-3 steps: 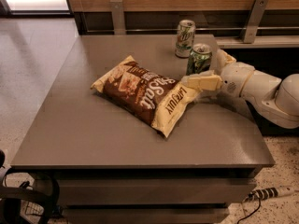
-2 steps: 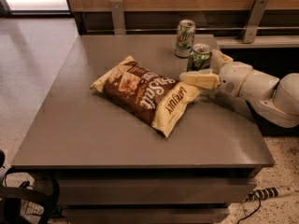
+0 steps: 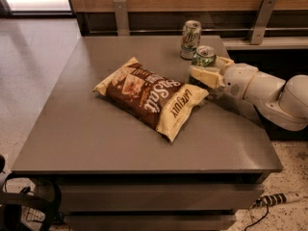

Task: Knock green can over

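Note:
The green can stands near the table's back right, dark green with a silver top, leaning slightly. My gripper reaches in from the right and sits right against the can, with its cream-coloured front part covering the can's lower body. The white arm stretches off to the right edge. A paler whitish can with a green and red logo stands upright just behind and left of the green can.
A brown and cream chip bag lies flat in the middle of the grey table, its right corner close under my gripper. A wooden wall with metal brackets runs behind. A power strip lies on the floor at the lower right.
My gripper's fingers have closed in on the green can. My gripper stays against the green can, and the can's top seems tipped slightly more towards the camera.

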`<state>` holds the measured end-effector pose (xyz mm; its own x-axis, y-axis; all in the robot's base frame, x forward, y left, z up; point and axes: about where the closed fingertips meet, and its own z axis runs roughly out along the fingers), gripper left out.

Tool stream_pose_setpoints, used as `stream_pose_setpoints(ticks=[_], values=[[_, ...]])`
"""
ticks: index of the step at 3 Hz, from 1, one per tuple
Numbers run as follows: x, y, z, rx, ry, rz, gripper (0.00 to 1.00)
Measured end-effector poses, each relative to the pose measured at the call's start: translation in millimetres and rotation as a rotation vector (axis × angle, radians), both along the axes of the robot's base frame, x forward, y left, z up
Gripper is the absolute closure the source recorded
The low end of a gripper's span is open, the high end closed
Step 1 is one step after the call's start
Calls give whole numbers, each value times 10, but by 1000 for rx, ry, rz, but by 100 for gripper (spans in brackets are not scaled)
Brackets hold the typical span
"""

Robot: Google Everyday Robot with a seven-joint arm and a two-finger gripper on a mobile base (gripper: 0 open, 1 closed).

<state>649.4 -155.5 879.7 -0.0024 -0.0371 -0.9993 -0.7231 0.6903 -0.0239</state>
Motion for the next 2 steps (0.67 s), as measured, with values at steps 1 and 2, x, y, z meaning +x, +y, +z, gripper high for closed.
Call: stream_pose_setpoints(ticks=[1,2], values=[[2,26,5,0,-1,4,83],[3,53,10,1,-1,8,100]])
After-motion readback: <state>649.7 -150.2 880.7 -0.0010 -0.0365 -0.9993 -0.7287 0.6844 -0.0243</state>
